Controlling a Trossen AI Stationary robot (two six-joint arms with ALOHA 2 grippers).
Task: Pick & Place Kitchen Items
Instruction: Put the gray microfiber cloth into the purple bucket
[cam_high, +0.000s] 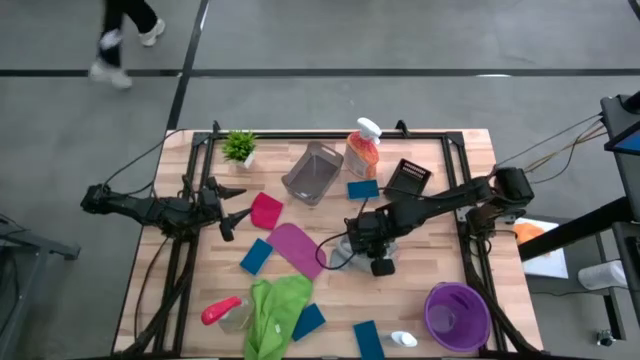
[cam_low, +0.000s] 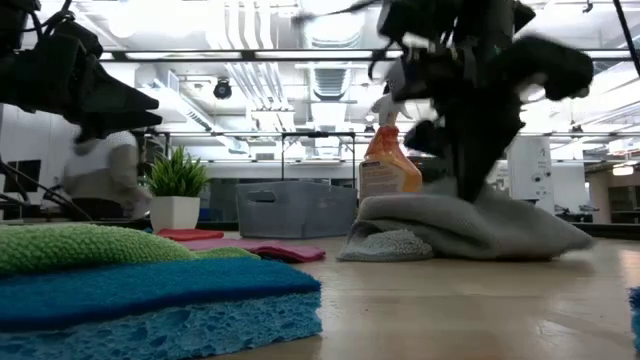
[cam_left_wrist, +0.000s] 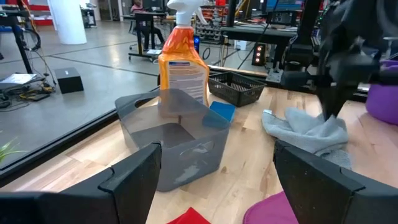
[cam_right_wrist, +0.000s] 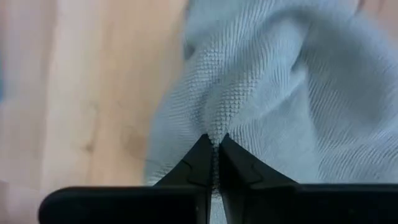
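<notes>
So the grey cloth (cam_right_wrist: 292, 93) is sitting bunched up near the middle of the bench (cam_high: 440, 255), and the right tool (cam_right_wrist: 216, 149) is coming straight down on it, fingers pinched fully together with a fold of the fabric caught between the tips. In the low view the cloth (cam_low: 470, 232) is heaping up around the tool, the rest of it lying flat on the wood. Just beyond it, the orange spray bottle (cam_high: 363, 150) is standing upright beside a grey bin (cam_high: 312, 173), with a blue sponge (cam_high: 363, 188) and a black basket (cam_high: 408, 178) close by. The magenta cloth (cam_high: 297, 248) is lying just to the side, the red cloth (cam_high: 265, 211) past it. The left tool (cam_high: 232, 206) is hanging wide open and empty over the far left, well apart from the grey cloth.
</notes>
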